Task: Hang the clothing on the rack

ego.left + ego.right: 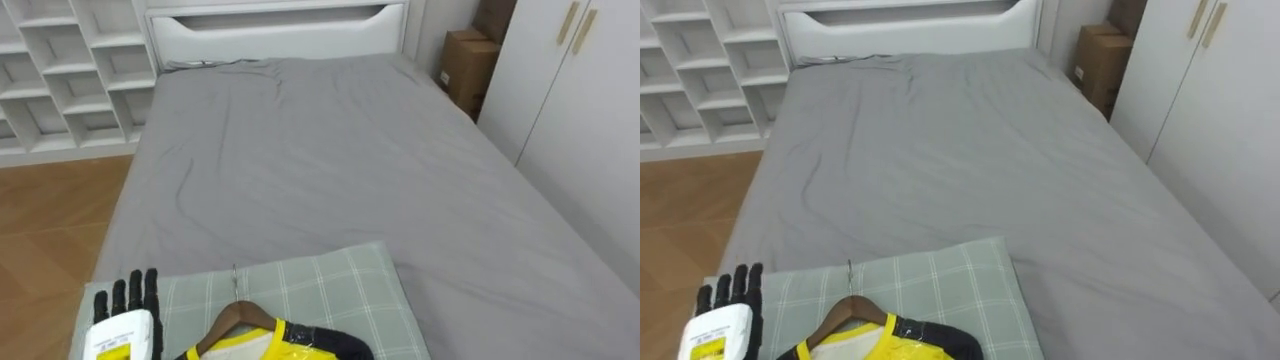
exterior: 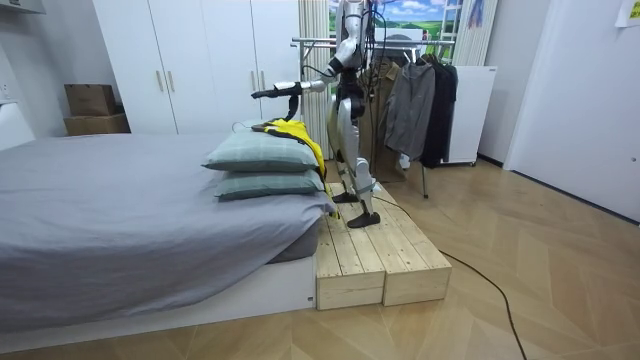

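A yellow garment (image 1: 268, 346) with dark shoulders lies on a wooden hanger (image 1: 236, 318), whose metal hook points toward the head of the bed. Both rest on a green checked pillow (image 1: 320, 290) at the foot of the bed. My left hand (image 1: 126, 312) hovers at the pillow's left edge, left of the hanger and apart from it, fingers straight and open. In the room view I stand on a wooden platform (image 2: 370, 250) at the bed's foot, my left hand (image 2: 270, 93) stretched over the stacked pillows (image 2: 262, 152) and the yellow garment (image 2: 292, 132).
The grey bed (image 1: 330, 160) stretches ahead to a white headboard. White shelves (image 1: 60, 70) stand at the far left, cardboard boxes (image 1: 465, 65) and a white wardrobe (image 1: 580, 100) at the right. Behind me a clothes rack (image 2: 400, 45) holds dark hanging clothes (image 2: 412, 100).
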Robot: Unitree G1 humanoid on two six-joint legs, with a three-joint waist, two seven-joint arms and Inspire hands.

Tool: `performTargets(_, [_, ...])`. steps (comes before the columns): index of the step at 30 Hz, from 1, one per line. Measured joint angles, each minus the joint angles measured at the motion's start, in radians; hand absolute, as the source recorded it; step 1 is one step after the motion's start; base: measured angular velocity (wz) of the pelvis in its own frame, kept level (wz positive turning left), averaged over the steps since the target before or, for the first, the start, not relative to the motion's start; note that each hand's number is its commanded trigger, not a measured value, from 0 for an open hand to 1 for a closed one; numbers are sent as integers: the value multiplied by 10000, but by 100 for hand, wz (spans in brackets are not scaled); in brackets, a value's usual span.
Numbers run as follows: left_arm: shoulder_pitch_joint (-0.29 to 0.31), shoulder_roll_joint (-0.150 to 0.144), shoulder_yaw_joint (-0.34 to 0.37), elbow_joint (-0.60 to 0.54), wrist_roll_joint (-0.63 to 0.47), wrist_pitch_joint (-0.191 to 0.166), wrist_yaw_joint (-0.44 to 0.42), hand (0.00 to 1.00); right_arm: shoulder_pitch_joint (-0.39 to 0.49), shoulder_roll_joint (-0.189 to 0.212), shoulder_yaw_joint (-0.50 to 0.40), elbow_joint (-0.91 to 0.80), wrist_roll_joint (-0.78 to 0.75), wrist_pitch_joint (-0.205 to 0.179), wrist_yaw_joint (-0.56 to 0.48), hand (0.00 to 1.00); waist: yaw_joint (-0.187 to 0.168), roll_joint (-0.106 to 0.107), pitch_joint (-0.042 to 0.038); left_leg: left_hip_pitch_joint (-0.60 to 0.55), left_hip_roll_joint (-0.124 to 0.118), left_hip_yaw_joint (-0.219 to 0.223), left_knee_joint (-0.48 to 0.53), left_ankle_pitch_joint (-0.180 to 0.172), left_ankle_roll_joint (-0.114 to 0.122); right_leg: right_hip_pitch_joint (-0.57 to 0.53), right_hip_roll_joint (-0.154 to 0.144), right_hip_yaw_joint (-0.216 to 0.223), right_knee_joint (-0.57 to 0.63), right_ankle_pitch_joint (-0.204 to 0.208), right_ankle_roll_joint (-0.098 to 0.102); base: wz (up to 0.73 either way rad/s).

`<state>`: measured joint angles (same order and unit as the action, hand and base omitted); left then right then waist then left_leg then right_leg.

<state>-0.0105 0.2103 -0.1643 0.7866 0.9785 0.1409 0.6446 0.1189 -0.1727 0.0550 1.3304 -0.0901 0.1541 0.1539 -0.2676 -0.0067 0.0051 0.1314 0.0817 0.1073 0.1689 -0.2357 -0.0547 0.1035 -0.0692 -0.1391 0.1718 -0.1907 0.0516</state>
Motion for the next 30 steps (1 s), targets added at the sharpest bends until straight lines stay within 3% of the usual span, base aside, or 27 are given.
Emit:
performTargets(2, [-3, -109, 4, -3, 139, 21, -295, 0, -2, 2, -7, -55, 6, 2, -7, 0, 6, 1, 0, 3, 1, 26, 1, 0, 0, 0, 0, 1, 0, 1, 0, 0])
performTargets(11, [-83, -114, 39, 211, 793, -96, -928, 0, -2, -3, -212, -546, -7, -125, -109, 0, 7, 29, 21, -39, 2, 22, 11, 0, 0, -47, 0, -9, 1, 3, 2, 0])
performTargets(23, [-1201, -100, 92, 1539, 716, -114, -1068, 0, -7, -127, -275, -425, 59, -246, -316, 0, 11, 47, 34, -675, 55, 46, 139, 3, 3, -952, 1, 28, 497, 6, -4, -1])
performTargets(26, [-1339, -86, 345, 1564, 720, -148, -1075, 0, 5, -217, -273, -172, 179, -227, -308, 0, 16, -69, 39, -837, 66, 142, 141, 3, 2, -1093, 9, 70, 499, 9, -8, -6])
performTargets(30, [-1812, 341, 570, 1827, 720, -86, -1080, 0, 43, -230, -272, -98, 571, -218, -345, 0, 38, -310, 33, -1263, 103, 262, 324, 4, 2, -1477, 20, 83, 514, 41, -58, -6])
